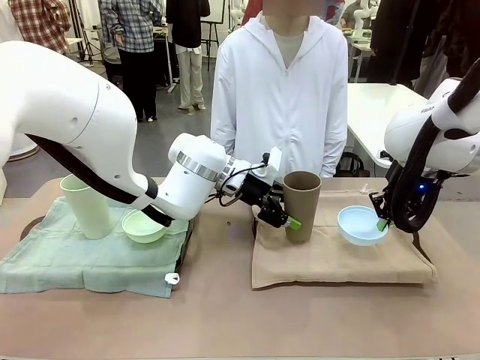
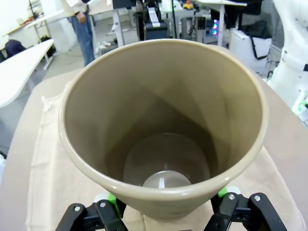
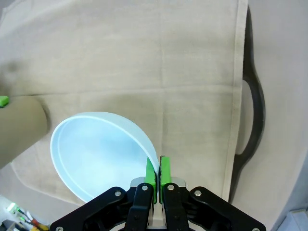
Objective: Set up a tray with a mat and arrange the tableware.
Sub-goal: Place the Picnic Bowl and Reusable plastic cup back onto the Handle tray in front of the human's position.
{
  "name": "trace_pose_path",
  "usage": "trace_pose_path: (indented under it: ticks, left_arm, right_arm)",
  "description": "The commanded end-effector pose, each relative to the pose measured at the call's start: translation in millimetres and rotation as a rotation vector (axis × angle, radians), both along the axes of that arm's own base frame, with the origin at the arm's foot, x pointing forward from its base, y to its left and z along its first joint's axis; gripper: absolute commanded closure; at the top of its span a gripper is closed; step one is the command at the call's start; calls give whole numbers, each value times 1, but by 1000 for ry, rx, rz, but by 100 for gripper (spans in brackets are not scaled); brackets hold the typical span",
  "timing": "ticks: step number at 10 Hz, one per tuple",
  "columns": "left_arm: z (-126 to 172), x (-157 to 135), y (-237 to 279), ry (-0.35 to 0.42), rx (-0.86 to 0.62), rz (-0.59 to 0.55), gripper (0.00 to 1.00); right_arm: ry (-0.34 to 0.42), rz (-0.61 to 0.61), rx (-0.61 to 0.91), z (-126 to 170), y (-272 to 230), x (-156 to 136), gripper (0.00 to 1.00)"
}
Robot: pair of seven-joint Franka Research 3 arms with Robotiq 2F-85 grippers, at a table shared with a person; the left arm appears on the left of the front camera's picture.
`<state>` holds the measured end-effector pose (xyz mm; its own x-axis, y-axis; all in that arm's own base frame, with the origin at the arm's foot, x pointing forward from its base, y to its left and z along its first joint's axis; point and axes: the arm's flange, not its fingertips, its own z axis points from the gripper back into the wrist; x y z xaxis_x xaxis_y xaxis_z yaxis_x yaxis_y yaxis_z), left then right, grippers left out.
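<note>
The left gripper (image 1: 289, 220) has its jaws clamped around the base of the brown cup (image 1: 301, 205), standing upright on the beige mat (image 1: 330, 262). The right gripper (image 3: 158, 174) pinches the light blue bowl (image 1: 361, 225) by its rim, tilted just above that mat on the worktop (image 1: 225, 315).

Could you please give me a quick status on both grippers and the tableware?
Left gripper grips brown cup. Right gripper pinches light blue bowl rim. Cup on beige mat, bowl just above it. Nothing obstructing.

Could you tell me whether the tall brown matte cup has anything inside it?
No: the left wrist view looks straight down into the tall brown matte cup, and its bare round bottom shows with nothing lying in it.
</note>
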<state>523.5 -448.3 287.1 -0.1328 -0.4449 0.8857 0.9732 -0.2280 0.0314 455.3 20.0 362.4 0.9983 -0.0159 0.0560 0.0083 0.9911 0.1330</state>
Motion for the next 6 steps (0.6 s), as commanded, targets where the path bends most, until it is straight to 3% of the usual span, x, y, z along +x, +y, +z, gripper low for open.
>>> trace_pose_path:
  ticks: [1,4,5,6]
  left_arm:
    - [-4,11,-6,-3,45,6,18]
    - [-10,15,-7,-4,58,9,18]
    - [-9,16,-8,-14,65,8,18]
    - [-9,13,-8,-17,70,14,0]
  right_arm:
    - [-12,22,30,-9,2,12,96]
    - [24,31,10,-21,5,16,96]
    - [30,31,12,-23,4,18,56]
    - [36,36,13,-25,3,17,37]
